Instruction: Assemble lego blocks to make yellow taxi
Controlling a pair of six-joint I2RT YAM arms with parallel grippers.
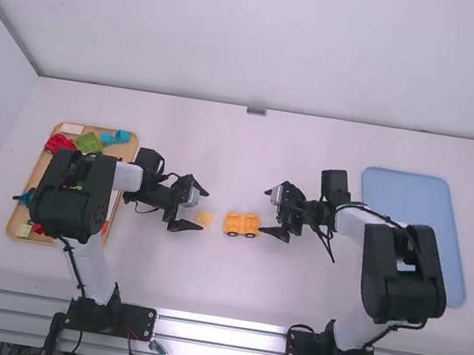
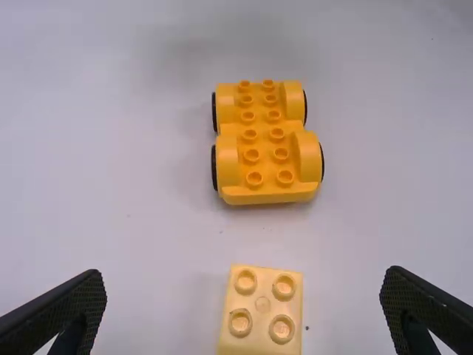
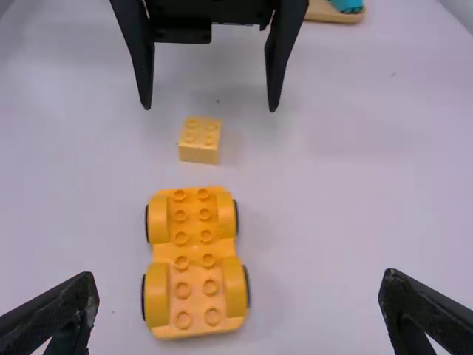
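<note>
Midway between the arms, the orange-yellow wheeled car base (image 1: pixel 242 224) lies on the table, studs up. Just left of it is a small pale yellow block (image 1: pixel 204 218), apart from the base. My left gripper (image 1: pixel 194 208) stands open beside the block, and my right gripper (image 1: pixel 271 212) is open at the base's right side. In the left wrist view the block (image 2: pixel 261 310) lies between the spread fingers of the left gripper (image 2: pixel 244 307), with the base (image 2: pixel 267 144) beyond. The right wrist view has the base (image 3: pixel 195 262) in front of the open right gripper (image 3: pixel 239 307).
A wooden tray (image 1: pixel 22 222) at the left holds red, green, blue and other pieces, partly under the left arm. At the right lies a blue tray (image 1: pixel 411 195), partly covered by the right arm.
</note>
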